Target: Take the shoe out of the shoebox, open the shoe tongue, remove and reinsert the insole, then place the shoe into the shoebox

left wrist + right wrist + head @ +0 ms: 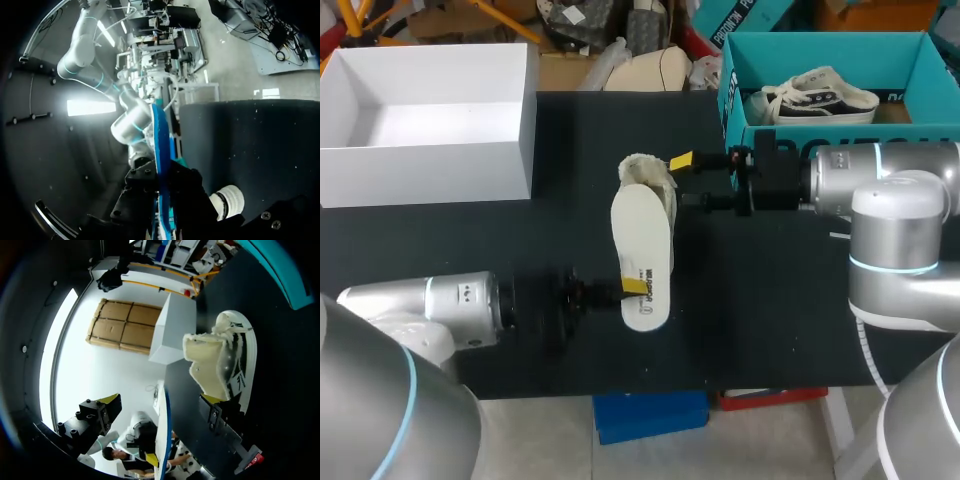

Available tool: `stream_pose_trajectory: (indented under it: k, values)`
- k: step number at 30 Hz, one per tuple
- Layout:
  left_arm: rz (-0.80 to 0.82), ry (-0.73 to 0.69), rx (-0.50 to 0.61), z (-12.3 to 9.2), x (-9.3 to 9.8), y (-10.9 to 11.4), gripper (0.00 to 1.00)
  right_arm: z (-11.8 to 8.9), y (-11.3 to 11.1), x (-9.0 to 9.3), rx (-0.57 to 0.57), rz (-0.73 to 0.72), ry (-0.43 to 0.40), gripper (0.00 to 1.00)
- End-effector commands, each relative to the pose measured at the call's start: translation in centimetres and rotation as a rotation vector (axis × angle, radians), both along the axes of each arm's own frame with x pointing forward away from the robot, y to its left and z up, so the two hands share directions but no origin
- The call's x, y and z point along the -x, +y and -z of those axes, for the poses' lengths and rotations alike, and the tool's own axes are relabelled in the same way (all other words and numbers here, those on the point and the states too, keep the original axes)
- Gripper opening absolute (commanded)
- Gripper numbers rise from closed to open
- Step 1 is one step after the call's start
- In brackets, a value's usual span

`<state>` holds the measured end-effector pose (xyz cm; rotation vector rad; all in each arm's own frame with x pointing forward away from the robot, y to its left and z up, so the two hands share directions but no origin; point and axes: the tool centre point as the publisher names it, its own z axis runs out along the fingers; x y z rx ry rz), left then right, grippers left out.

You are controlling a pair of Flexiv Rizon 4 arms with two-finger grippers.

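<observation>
Two wrist views caught the insole [157,135] edge-on with its blue underside; the head view showed only its white top. My left gripper [633,288] was clamped on the insole's near end, and the rest reached ahead of it above the table [520,250]. My right gripper [688,180] stood spread wide, with one yellow tip against the cream shoe [648,172] and the other well apart. In its wrist view the insole's edge showed between them. Only the head view looked into the boxes. Beyond my left gripper was the open white shoebox [430,175]. Behind my right gripper, a teal box [825,50] held a black-and-white sneaker [820,98].
</observation>
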<state>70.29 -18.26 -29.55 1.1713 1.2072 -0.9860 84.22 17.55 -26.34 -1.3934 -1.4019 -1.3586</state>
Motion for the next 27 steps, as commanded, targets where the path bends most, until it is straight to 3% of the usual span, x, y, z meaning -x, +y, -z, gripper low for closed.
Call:
stream_pose_trajectory:
  k: [1, 12, 27]
  values:
    - [0.025, -0.01, -0.011, -0.2, -3.0, -0.6, 0.0, 0.0, 0.1, 0.1, 0.001, 0.004, -0.001, 1.0]
    - [0.023, -0.028, -0.01, 0.1, -6.8, -1.3, 0.0, 0.0, 0.1, 0.1, 0.001, 0.004, -0.001, 1.0]
    - [0.034, -0.027, -0.001, 0.0, -6.9, -1.5, 0.0, 0.0, 0.1, 0.1, 0.001, 0.004, -0.001, 1.0]
